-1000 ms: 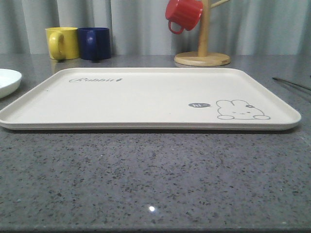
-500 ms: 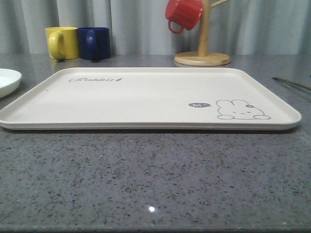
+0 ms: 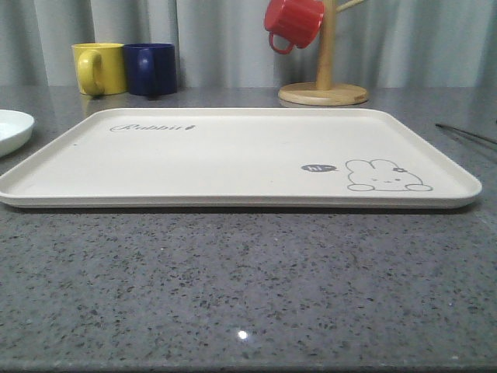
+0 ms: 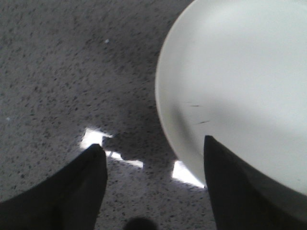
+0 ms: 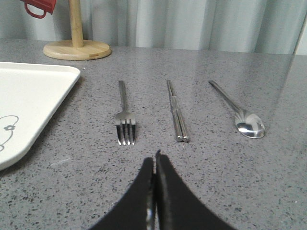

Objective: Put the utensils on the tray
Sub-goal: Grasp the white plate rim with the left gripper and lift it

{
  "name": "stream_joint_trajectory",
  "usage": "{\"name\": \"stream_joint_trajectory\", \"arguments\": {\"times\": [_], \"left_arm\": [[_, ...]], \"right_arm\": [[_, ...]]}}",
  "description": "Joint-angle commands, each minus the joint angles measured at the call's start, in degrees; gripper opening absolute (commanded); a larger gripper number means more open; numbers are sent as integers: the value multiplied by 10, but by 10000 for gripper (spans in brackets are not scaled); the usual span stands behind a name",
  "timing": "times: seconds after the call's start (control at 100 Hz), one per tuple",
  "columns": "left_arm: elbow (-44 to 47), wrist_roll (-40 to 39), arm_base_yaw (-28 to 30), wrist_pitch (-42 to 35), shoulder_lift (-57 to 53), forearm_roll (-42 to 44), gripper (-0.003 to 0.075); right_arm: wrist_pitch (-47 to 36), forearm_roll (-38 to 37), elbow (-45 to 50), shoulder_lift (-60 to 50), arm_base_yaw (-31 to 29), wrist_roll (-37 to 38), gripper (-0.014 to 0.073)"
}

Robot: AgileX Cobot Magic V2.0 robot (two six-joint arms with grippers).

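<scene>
The cream tray point(image 3: 233, 155) lies bare on the grey counter point(image 3: 233, 287), long side across the front view, with the white plate point(image 3: 14, 128) just off its left end. The left gripper point(image 4: 153, 153) hangs part open above the plate's rim, one finger over the plate and the other over the counter. Right of the tray, the fork point(image 5: 123, 114), chopsticks point(image 5: 176, 111) and spoon point(image 5: 238, 111) lie side by side, roughly parallel, handles toward the curtain and working ends toward the right gripper point(image 5: 155, 160), whose fingertips are pressed together on nothing.
</scene>
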Motion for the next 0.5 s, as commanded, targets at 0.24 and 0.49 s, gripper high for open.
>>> {"name": "stream_joint_trajectory", "arguments": {"times": [0.24, 0.49], "left_arm": [[-24, -6, 24, -8, 60, -23, 428], [-25, -6, 24, -36, 94, -49, 427]], "right_arm": [[-44, -1, 0, -12, -3, 0, -61], [-44, -1, 0, -12, -3, 0, -61]]}}
